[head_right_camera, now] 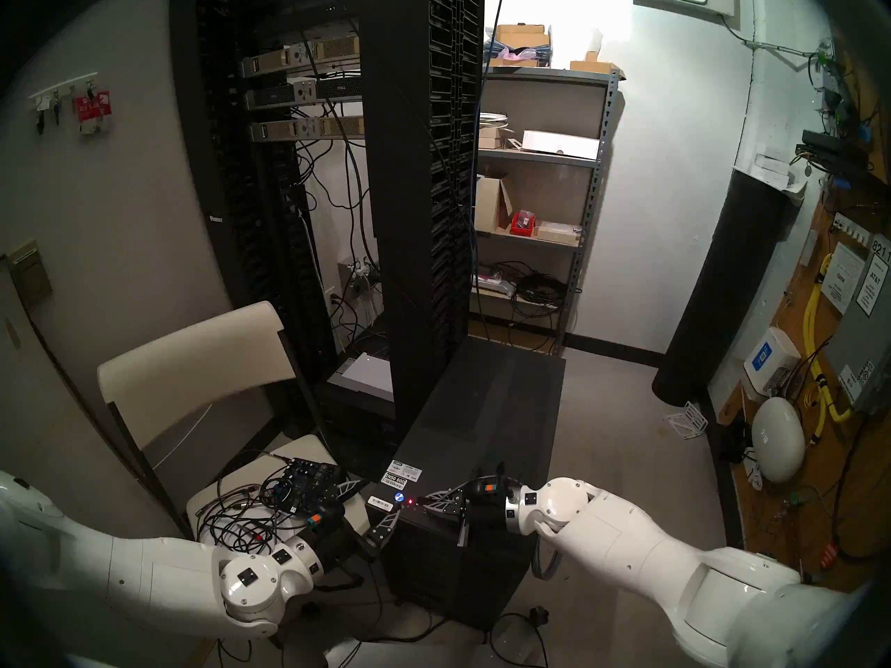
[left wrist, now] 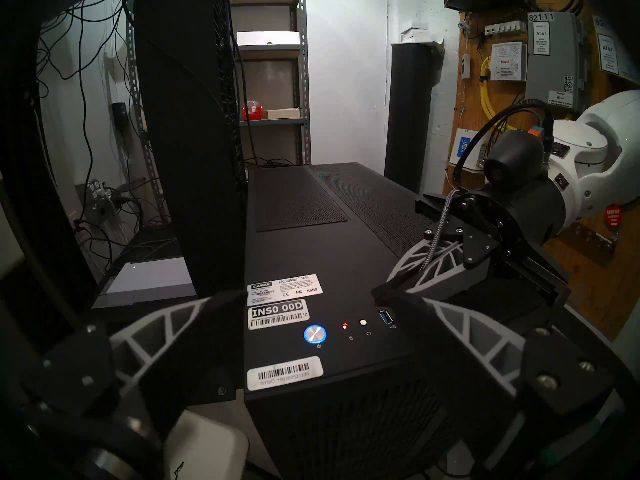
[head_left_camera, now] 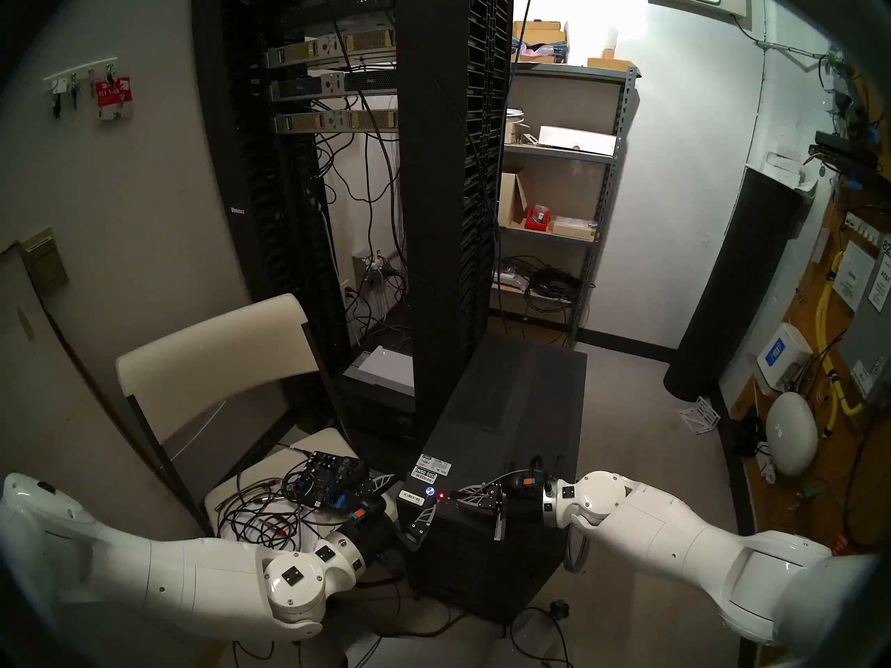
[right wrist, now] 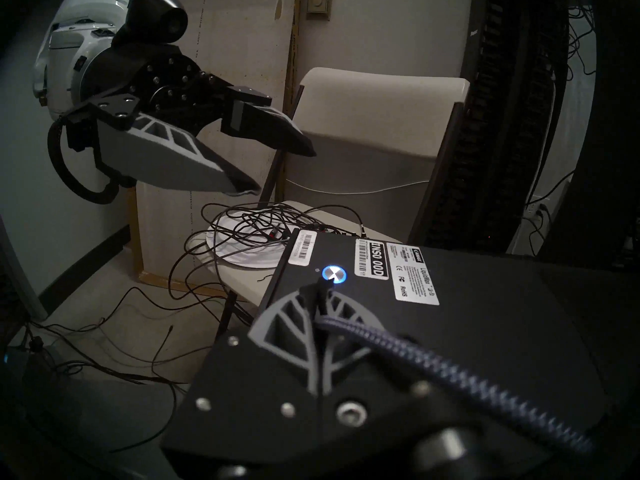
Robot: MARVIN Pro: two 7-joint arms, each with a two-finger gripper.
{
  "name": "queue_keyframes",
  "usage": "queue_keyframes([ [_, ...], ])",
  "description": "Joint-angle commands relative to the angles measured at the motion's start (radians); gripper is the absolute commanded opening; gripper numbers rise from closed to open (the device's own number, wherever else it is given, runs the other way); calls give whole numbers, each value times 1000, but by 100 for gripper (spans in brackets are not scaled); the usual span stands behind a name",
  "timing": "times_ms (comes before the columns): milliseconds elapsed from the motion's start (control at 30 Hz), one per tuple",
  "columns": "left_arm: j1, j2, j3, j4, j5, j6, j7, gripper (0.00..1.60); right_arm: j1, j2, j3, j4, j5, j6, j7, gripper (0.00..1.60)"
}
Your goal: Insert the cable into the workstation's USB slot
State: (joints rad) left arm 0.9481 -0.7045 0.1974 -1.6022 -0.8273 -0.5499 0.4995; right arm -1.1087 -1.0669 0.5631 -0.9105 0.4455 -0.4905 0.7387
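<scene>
Braided grey cable [left wrist: 437, 234] pinched between right gripper [left wrist: 386, 290] jaws, tip low over workstation [left wrist: 346, 247] top by its front ports | right jaws closed on cable | left gripper [right wrist: 282, 167] jaws wide, empty, beside workstation's front edge

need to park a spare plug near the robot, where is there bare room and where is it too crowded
Bare: the workstation top behind its stickers, back to the far edge beside the server rack, and the floor right of the workstation. Crowded: the chair seat holds tangled black wires and a circuit board; both claws, left claw and right claw, sit over the front panel.
</scene>
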Motion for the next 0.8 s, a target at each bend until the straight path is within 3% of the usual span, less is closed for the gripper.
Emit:
queue_keyframes([
  [0,-7,3,-7,-3,-1,-7,-4,157,-4,-10,-7,39,-11,1,-9,0],
  [300,-3,3,-7,-5,4,-9,4,157,0,-29,-18,69,-16,8,-6,0],
  [767,-2,9,-7,-7,6,-15,9,159,-24,8,-28,19,-15,45,-4,0],
])
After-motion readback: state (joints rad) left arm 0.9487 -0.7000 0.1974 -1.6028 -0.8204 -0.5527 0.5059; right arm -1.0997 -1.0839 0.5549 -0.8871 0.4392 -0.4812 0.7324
